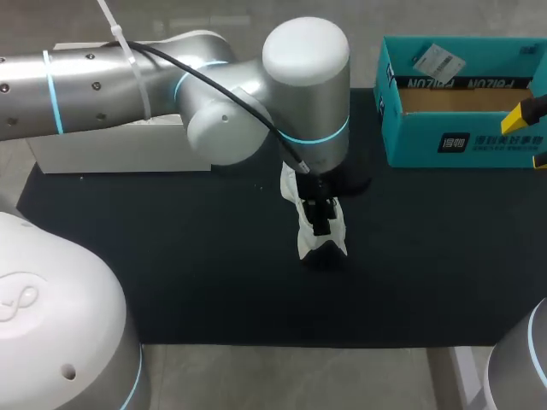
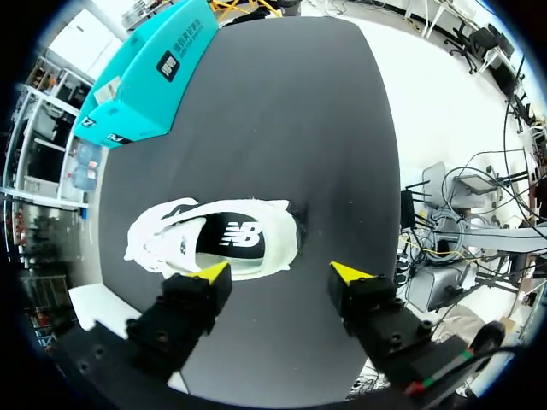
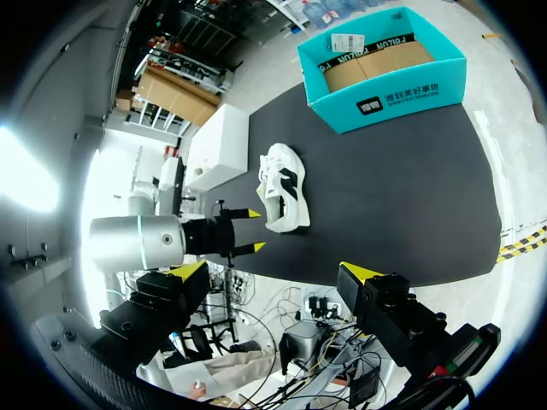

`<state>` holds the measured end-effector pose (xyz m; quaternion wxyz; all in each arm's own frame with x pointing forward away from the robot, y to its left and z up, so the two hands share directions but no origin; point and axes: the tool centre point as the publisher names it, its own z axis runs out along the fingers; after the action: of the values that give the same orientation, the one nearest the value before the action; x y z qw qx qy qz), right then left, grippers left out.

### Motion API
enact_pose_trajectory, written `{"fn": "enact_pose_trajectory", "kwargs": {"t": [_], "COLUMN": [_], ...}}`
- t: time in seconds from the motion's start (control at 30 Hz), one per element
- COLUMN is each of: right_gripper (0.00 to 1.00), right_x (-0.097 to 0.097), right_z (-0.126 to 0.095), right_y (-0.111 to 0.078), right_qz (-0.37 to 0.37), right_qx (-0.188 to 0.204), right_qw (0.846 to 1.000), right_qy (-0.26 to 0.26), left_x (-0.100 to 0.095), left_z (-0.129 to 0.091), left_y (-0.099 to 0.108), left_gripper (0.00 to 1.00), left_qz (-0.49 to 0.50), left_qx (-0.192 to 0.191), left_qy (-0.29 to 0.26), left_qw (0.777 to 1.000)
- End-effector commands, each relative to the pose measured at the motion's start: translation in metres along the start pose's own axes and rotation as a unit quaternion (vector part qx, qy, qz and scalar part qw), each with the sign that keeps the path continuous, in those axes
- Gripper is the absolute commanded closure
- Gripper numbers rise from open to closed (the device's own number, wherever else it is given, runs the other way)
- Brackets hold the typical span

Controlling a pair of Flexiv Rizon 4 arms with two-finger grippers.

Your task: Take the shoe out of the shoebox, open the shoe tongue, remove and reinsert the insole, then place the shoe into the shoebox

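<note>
Currently white sneaker (image 2: 275, 229) is lying on black mat (image 1: 214, 273), teal shoebox (image 1: 461, 141) well apart. Left gripper (image 2: 282, 273) is hovering above sneaker, fingers spread wide; right gripper (image 3: 275, 270) well away, also wide. Left arm (image 1: 308, 77) is hiding sneaker's middle from overhead.

Even light from above — faint shadow by the shoe (image 1: 333, 237) on the black table (image 1: 214, 273), white glare beyond.

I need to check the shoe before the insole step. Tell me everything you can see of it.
The shoe is a white sneaker with black accents, out of the teal shoebox, apparently upright on the black mat. Its mouth faces up, showing a dark insole inside. The open left tool hangs over it, apparently not touching it.
</note>
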<state>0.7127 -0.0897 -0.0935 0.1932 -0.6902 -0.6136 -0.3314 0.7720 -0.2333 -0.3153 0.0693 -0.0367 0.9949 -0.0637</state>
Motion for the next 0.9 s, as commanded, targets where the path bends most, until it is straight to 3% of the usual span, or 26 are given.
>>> {"fn": "enact_pose_trajectory", "kwargs": {"t": [0.03,0.37,0.83,0.9], "right_gripper": [0.00,0.00,0.00,0.00], "right_x": [0.000,0.000,0.000,0.000], "right_z": [0.001,0.001,0.001,0.001], "right_y": [0.002,0.002,0.002,0.002], "right_qz": [0.000,0.000,0.000,0.000], "right_qx": [0.002,0.002,0.002,0.002], "right_qw": [1.000,1.000,1.000,1.000], "right_qy": [-0.001,-0.001,-0.001,-0.001], "left_x": [0.004,0.009,0.003,0.003], "left_z": [0.022,0.055,0.088,0.089], "left_y": [-0.009,-0.013,0.001,0.001], "left_gripper": [0.00,0.00,0.00,0.09], "left_qz": [0.003,0.008,-0.012,-0.012], "left_qx": [0.001,0.004,-0.015,-0.016], "left_qy": [0.004,0.015,0.013,0.012], "left_qw": [1.000,1.000,1.000,1.000]}}
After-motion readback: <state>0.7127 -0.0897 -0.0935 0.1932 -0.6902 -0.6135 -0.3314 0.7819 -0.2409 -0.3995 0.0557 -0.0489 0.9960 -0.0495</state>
